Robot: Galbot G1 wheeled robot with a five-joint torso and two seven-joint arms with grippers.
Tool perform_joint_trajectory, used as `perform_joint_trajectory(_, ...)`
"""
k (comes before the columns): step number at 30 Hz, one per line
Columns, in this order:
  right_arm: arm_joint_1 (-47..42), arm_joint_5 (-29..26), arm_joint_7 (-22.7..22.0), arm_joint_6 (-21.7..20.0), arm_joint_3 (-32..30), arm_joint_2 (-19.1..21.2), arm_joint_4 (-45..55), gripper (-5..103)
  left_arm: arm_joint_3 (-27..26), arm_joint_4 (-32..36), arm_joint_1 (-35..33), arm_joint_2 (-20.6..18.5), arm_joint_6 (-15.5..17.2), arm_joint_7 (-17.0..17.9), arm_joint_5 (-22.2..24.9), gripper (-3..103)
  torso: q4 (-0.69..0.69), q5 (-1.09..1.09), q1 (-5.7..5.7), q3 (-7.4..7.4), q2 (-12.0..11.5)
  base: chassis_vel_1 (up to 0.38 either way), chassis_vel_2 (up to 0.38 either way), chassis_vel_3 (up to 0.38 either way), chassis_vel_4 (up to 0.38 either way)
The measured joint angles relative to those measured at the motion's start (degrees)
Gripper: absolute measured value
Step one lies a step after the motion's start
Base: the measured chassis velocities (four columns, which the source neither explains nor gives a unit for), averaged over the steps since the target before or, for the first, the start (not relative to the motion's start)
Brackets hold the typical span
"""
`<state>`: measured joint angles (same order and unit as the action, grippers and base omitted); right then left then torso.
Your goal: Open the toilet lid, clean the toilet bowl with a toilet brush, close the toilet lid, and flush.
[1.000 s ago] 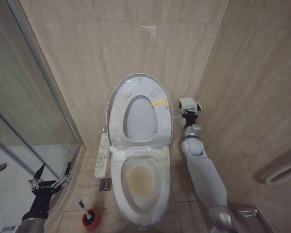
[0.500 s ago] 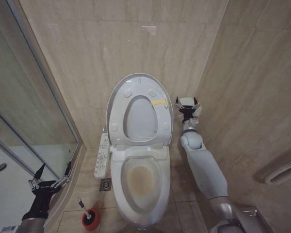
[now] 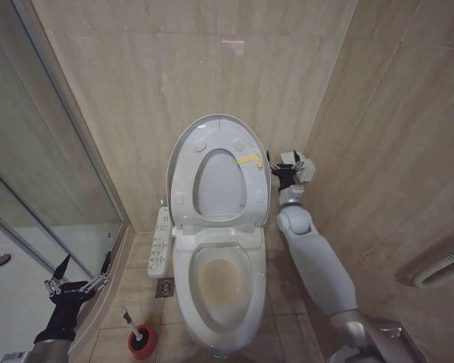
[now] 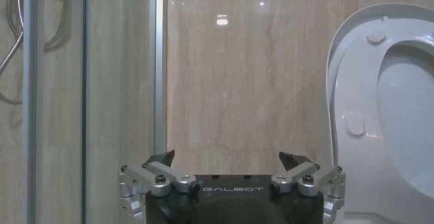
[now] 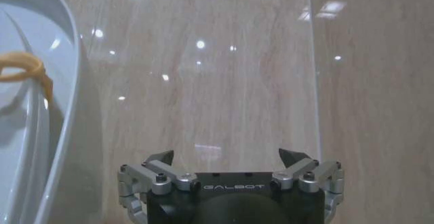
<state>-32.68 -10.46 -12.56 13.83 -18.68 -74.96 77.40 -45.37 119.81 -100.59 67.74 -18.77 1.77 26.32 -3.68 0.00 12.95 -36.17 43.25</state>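
Note:
The toilet lid (image 3: 219, 184) stands raised against the back wall, with the ring seat and its yellow lifting handle folded up on it. Below, the toilet bowl (image 3: 221, 281) lies uncovered, with a yellowish stain inside. The toilet brush (image 3: 128, 318) stands in its red holder (image 3: 141, 341) on the floor, left of the bowl. My right gripper (image 3: 286, 168) is open beside the lid's right edge (image 5: 48, 112), apart from it; it holds nothing (image 5: 226, 157). Low at the left, my left gripper (image 3: 79, 277) hangs open and empty (image 4: 227, 158), above and left of the brush.
A glass shower screen (image 3: 53, 174) and white shower tray (image 3: 4, 287) close off the left side. The white control panel (image 3: 160, 243) juts from the bowl's left side, with a floor drain (image 3: 164, 287) below it. Tiled walls stand close behind and on the right.
My right gripper has shifted left, closer to the lid's right edge, and its wrist has turned. The left arm, lid and brush have not moved.

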Motion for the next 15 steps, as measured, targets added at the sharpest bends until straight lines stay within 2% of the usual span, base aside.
perform_joint_trajectory(6,-4.07,-2.66,0.42,-1.09,0.76,3.35,5.61,100,0.00,0.00,0.00,0.00,0.00,0.00,0.00,100,0.02,0.01,0.00,0.00,0.00,0.000,0.000,0.000,0.000)
perform_joint_trajectory(15,-9.33,-4.05,0.24,-1.80,1.05,5.03,11.19,100,0.00,0.00,0.00,0.00,0.00,0.00,0.00,100,-0.01,0.01,0.00,0.00,0.00,0.000,0.000,0.000,0.000)
